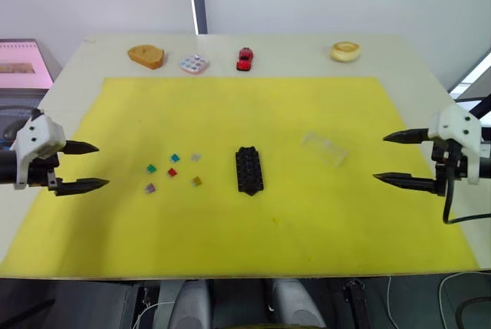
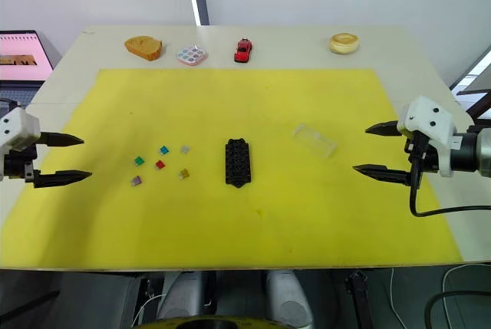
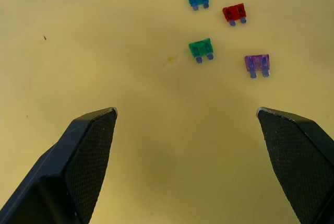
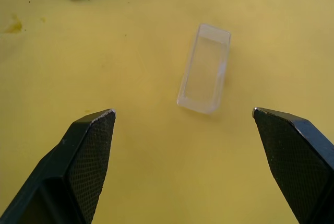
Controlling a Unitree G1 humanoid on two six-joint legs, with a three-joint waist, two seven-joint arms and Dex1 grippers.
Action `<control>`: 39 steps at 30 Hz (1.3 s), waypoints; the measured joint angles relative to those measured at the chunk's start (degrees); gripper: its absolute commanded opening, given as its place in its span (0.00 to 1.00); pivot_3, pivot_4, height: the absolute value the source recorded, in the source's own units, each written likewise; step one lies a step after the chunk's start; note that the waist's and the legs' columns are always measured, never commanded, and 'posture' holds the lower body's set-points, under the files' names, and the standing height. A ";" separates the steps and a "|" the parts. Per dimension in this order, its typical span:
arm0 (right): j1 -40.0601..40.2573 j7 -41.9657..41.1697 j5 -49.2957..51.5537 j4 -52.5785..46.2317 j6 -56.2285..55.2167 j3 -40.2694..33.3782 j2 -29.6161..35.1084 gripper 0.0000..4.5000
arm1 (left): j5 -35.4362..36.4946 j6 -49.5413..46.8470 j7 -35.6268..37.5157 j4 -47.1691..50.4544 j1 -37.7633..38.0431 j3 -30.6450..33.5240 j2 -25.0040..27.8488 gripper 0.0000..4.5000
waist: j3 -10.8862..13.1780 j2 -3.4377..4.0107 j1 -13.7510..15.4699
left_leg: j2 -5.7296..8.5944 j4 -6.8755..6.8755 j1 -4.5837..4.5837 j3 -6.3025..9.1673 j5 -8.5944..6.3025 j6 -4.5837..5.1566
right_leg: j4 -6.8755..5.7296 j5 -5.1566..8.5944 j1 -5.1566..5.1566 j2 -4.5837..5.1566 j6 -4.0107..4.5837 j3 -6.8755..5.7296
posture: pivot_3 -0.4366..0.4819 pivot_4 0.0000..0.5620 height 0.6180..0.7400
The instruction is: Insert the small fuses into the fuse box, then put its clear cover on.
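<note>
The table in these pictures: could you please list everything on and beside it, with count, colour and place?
mat: one, yellow, covering most of the table
fuse box: one, black, mat centre
fuses: six, mixed colours, loose left of the fuse box
cover: one, clear, right of the fuse box
bread slice: one, brown, far edge
dotted tile: one, white
toy car: one, red
ring: one, yellow
screen: one, pink, left of the table
left gripper: open
right gripper: open
</note>
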State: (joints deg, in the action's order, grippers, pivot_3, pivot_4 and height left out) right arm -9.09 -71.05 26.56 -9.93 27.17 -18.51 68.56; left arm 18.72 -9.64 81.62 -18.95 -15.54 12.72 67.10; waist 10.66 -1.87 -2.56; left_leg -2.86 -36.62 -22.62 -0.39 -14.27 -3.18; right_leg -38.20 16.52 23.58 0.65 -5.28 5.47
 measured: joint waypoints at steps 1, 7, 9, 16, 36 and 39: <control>0.00 0.03 0.00 0.00 0.00 0.00 0.00 0.99 | -0.22 0.00 -0.05 -0.24 -0.01 -0.04 0.01 1.00 | 0.00 0.00 0.00 | 0.00 0.00 0.00 0.00 0.00 0.00 | 0.00 0.00 0.00 0.00 0.00 0.00 | 0.48 0.27 1.00; -3.33 3.13 0.64 -1.01 0.35 0.72 -2.98 0.99 | -0.55 -2.02 -0.60 -0.38 -1.90 -0.73 -0.58 1.00 | -0.01 0.03 -0.05 | 0.00 -0.08 0.00 0.00 0.00 0.00 | -0.04 -0.01 -0.02 -0.01 -0.01 0.00 | 0.48 0.27 1.00; -6.22 4.59 1.57 -3.00 1.53 2.79 -4.89 0.99 | 0.26 -5.06 -0.60 -0.05 -2.79 -1.28 -2.23 1.00 | -0.02 0.05 -0.07 | 0.00 -0.12 0.00 0.02 -0.01 0.01 | -0.09 -0.01 -0.02 -0.03 -0.01 0.00 | 0.48 0.27 1.00; -18.46 12.21 8.71 -14.32 9.98 10.52 -14.35 0.99 | 6.89 -24.77 -1.67 2.72 -4.08 -3.33 -7.36 1.00 | -0.02 0.04 0.00 | -0.03 -0.65 -0.70 0.25 -0.15 0.25 | -0.37 -0.03 0.47 -0.06 -0.04 -0.16 | 0.48 0.27 1.00; -38.18 17.71 2.25 -13.58 10.63 29.81 -31.29 1.00 | 13.44 -54.89 -9.21 -4.24 -13.35 -7.56 -11.42 0.58 | -0.03 0.02 0.01 | 0.03 -0.83 -0.86 0.29 -0.14 0.25 | -0.91 -0.02 0.84 -0.04 -0.02 -0.18 | 0.48 0.27 1.00; -38.18 17.63 1.88 -13.55 10.64 29.82 -31.32 1.00 | 13.33 -55.21 -9.65 -5.63 -14.36 -7.53 -11.96 0.58 | -0.03 0.03 0.02 | 0.03 -0.83 -0.86 0.30 -0.14 0.25 | -0.92 -0.02 0.84 -0.04 -0.01 -0.19 | 0.48 0.27 1.00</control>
State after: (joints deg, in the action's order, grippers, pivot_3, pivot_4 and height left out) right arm -47.26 -53.42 28.43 -23.47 37.81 11.31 37.24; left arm 32.04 -64.85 71.97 -24.58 -29.90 5.19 55.13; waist 10.63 -1.84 -2.54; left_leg -2.83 -37.45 -23.48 -0.09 -14.41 -2.93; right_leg -39.12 16.50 24.43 0.61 -5.30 5.28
